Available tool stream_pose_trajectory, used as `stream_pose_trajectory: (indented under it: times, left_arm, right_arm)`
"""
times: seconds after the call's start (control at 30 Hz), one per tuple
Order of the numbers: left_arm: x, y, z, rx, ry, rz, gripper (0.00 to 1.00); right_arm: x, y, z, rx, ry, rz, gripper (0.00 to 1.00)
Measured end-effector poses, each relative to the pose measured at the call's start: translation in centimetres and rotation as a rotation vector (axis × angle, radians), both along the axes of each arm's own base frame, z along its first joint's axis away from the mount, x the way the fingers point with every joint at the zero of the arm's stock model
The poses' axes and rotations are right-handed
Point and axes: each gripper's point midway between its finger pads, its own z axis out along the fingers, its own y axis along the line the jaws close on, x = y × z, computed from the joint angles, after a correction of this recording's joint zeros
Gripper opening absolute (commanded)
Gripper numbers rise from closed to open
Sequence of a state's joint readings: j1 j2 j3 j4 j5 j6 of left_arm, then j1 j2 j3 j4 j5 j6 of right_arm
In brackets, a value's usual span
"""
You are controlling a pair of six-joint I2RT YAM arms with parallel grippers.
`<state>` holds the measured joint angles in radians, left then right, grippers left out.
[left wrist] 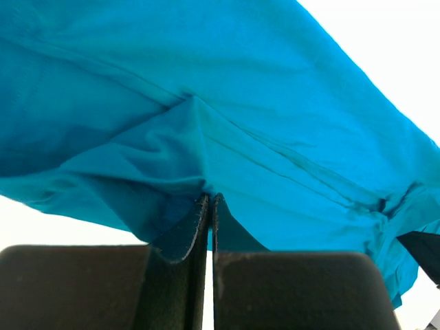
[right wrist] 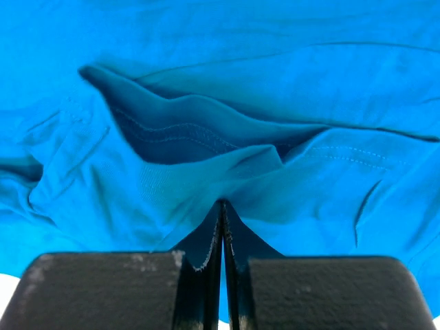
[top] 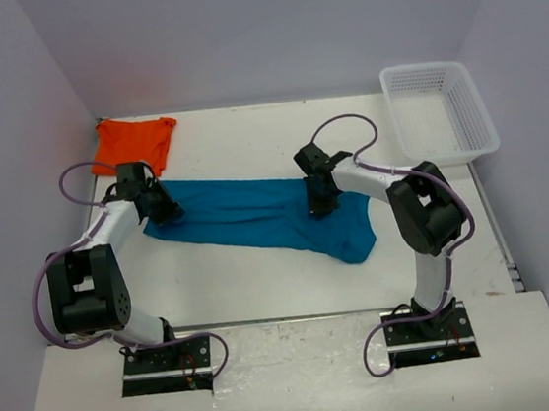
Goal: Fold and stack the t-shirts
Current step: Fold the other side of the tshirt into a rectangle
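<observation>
Both pinch teal tee [top: 245, 209]: left hand [top: 168, 213], right hand [top: 321, 205] | orange tee [top: 133, 140] behind left | basket [top: 395, 117] far right

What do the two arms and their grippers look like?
The left arm and right arm have white links, bulky black joints and purple cables looping alongside. The left gripper and right gripper are black, with flat fingers.
</observation>
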<state>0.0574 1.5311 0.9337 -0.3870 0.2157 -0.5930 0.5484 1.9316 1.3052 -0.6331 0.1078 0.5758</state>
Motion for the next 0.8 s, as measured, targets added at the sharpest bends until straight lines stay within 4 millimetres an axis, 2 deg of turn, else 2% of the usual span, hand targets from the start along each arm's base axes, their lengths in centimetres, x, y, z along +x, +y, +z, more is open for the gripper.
stream_pose_trajectory:
  times: [0.27,0.37,0.43,0.47,0.57,0.7,0.8]
  left_arm:
    - [0.0,0.1,-0.3,0.003,0.007,0.0,0.0]
    - [0.0,0.1,-0.3,0.004,0.009,0.0,0.0]
    - [0.0,0.1,-0.3,0.004,0.009,0.0,0.0]
    - [0.0,0.1,-0.3,0.004,0.009,0.0,0.0]
    - [0.0,0.1,-0.3,0.004,0.008,0.0,0.0]
    - [0.0,0.1,-0.3,0.004,0.008,0.0,0.0]
    - [0.0,0.1,-0.3,0.005,0.009,-0.002,0.0]
  right_arm:
    - [-2.1,4.3,0.0,0.028,-0.005,0.096,0.0]
    - [-2.6,4.9,0.0,0.01,-0.016,0.108,0.01]
    - [-2.5,4.7,0.2,-0.013,-0.032,0.096,0.09]
    - [-2.4,4.3,0.3,-0.032,-0.043,0.083,0.17]
    - [-2.2,3.1,1.4,-0.071,-0.075,0.046,0.25]
    - [-1.9,1.6,3.6,-0.101,-0.128,-0.008,0.49]
    - [-1.7,0.8,4.1,-0.114,-0.142,-0.043,0.49]
